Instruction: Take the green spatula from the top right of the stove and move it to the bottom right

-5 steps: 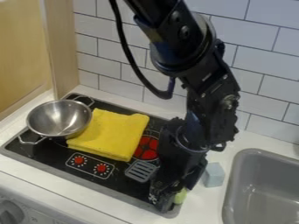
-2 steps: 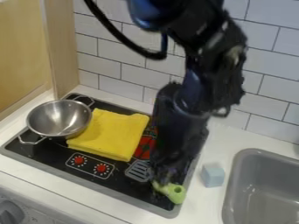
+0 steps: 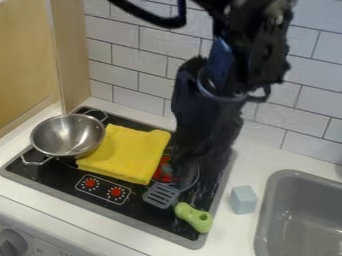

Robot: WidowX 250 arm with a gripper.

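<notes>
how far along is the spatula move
Looks nearly or fully done: the green spatula lies at the stove's bottom right corner, its green handle reaching the edge and its grey slotted head beside it, pointing left. In hand: nothing visible, as the arm is above and behind the handle. Left: probably only moving the arm clear of the stove.

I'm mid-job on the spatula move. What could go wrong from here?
The arm is raised clear of the spatula's slotted head, but a low sideways move might knock it out of place. The green handle's end sits at the stove's right rim; a nudge that way could push it onto the counter. The yellow cloth lies close to the head and might get dragged.
</notes>
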